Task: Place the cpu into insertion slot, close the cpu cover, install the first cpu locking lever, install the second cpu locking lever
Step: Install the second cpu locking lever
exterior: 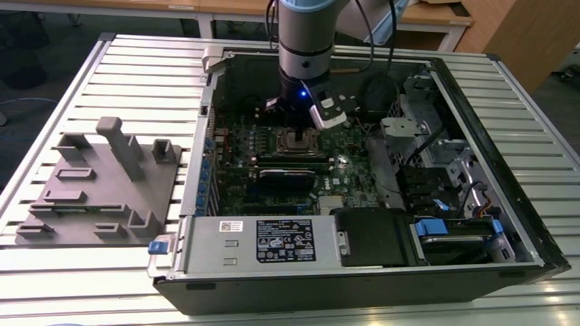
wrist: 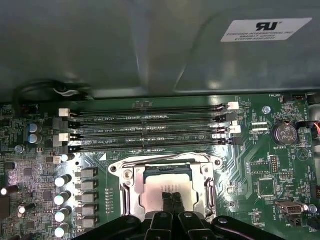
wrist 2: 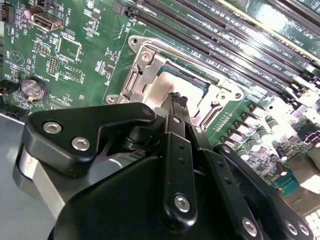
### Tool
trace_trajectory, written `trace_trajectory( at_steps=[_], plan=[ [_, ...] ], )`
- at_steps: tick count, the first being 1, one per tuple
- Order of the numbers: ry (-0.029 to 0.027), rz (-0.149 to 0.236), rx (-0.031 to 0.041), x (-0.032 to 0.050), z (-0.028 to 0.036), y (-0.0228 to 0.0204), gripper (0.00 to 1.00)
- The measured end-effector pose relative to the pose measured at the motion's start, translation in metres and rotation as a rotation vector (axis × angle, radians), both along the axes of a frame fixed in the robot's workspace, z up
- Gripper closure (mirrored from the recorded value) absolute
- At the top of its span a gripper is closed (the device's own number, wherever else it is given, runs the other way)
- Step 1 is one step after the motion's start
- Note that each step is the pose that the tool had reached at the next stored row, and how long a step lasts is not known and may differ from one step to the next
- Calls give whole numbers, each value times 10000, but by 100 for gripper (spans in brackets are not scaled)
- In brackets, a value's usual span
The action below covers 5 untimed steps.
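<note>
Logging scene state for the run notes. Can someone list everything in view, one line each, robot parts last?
cpu: one, silver-tan, lying in the insertion slot under the gripper tip.
insertion slot: one, silvery frame, on the green motherboard.
motherboard: one, green, inside the case.
computer case: one, black, open, on the table.
memory slots: more than four, black, beside the insertion slot.
coin battery: one, silver, on the motherboard.
fixture block: one, grey, at the exterior view's left on the table.
table: one, pale slatted metal.
gripper: one, black, fingers together, tip at the cpu.
</note>
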<state>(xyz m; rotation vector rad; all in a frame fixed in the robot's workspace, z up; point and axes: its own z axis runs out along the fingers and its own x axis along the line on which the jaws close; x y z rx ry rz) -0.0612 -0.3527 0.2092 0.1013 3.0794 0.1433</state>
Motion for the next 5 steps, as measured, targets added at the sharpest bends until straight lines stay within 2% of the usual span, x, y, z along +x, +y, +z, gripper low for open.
trace_trajectory(
  at_steps=[5],
  plan=[
    [0, 1, -7, 1, 0, 0, 89]
  ],
)
